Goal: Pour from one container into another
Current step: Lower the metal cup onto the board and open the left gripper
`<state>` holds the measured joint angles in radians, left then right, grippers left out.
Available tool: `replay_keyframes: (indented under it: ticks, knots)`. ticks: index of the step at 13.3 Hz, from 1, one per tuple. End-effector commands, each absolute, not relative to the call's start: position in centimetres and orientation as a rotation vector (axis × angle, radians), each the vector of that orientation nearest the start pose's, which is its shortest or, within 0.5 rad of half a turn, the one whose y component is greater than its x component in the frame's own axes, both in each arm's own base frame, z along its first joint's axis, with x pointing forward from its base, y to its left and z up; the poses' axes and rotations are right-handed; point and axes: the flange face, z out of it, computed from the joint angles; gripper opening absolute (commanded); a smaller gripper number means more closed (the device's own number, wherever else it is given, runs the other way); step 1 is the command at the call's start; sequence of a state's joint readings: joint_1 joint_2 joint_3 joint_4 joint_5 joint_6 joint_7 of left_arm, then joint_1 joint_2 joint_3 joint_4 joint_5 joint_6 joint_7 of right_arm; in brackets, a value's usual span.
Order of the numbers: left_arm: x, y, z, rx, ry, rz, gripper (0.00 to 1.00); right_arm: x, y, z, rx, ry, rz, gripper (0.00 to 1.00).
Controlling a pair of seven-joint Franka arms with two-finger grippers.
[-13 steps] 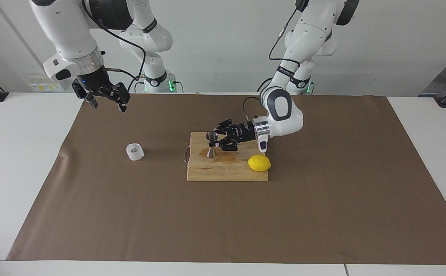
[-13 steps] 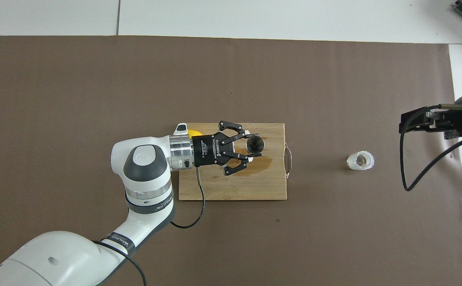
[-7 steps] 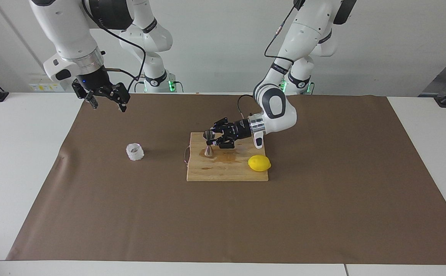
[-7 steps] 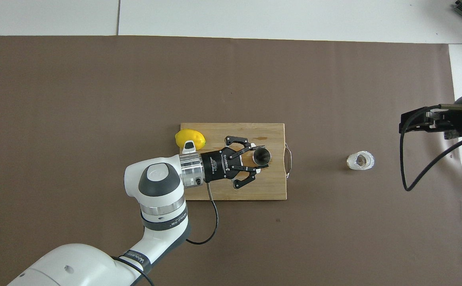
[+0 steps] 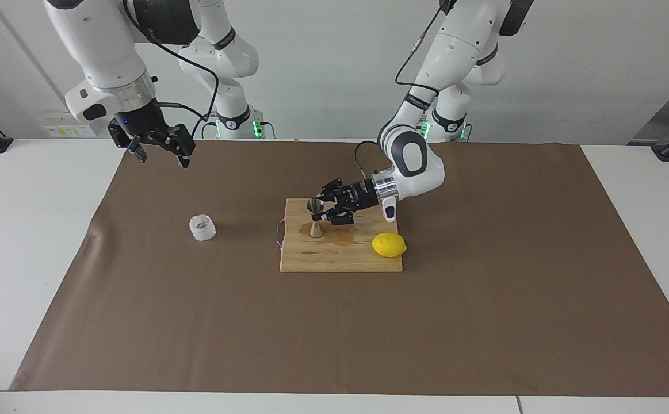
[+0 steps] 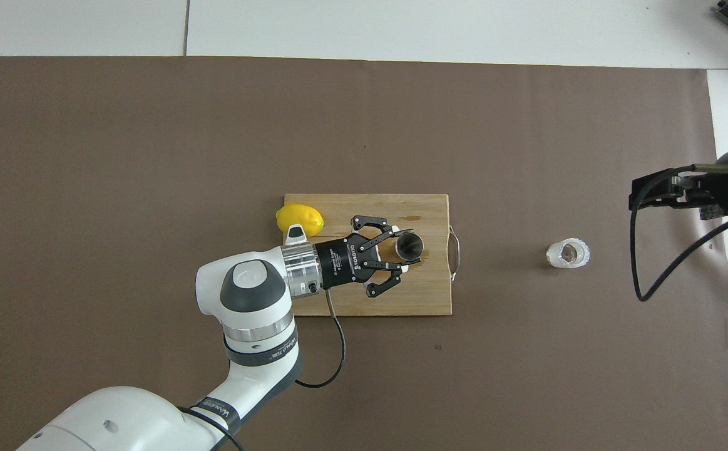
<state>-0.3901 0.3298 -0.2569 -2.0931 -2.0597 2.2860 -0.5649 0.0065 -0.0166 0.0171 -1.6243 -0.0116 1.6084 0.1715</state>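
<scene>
One left gripper [image 5: 318, 214] clamps its jaws on the upright jigger [image 5: 314, 219]. Overhead, only the jigger's mouth shows. Right gripper [image 5: 161, 154] waits, jaws open, near the glass cup [image 5: 202, 227].

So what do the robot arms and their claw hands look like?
Both arms are smooth, rounded white shells with dark grey joints and silver wrist rings. The left gripper and right gripper are black metal claws with linked fingers. A black cable loops along each arm, and small green lights glow at the bases.

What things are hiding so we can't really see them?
- Inside of the steel jigger: dark in the overhead view, contents unreadable.
- Glass cup: too small to show any liquid.
- Cutting board: partly covered by the left gripper overhead.
- Right gripper: partly cut off overhead.
</scene>
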Motion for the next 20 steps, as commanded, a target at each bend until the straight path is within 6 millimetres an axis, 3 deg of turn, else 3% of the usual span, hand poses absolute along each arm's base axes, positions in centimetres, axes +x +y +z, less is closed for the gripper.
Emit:
replay_keyframes:
  ticks: [1,3,6,7,9,13,16,20]
  knots:
    - [45.6,-36.8,28.5,1.229,1.441,-0.948,0.0,55.0,1.0,61.6,-3.126,0.212,0.008,1.0]
    - [45.6,-36.8,28.5,1.231,1.446,-0.944,0.0,55.0,1.0,61.6,-3.126,0.212,0.008,1.0]
    - [45.5,-36.9,28.3,1.238,1.452,-0.935,0.15,55.0,1.0,61.6,-3.126,0.212,0.008,1.0]
    - [45.5,-36.9,28.3,1.238,1.453,-0.935,0.27,55.0,1.0,61.6,-3.126,0.209,0.008,1.0]
    - [45.6,-36.7,28.3,1.243,1.459,-0.92,0.61,55.0,1.0,61.6,-3.126,0.212,0.008,1.0]
    - [45.8,-36.6,28.4,1.249,1.454,-0.916,1.0,55.0,1.0,61.6,-3.126,0.212,0.008,1.0]
    - [46.8,-36.4,29.2,1.308,1.385,-0.874,1.0,55.0,1.0,61.6,-3.126,0.212,0.008,1.0]
    - [50.3,-32.7,30.9,1.4,1.306,-0.809,1.0,55.0,1.0,61.6,-3.126,0.212,0.008,1.0]
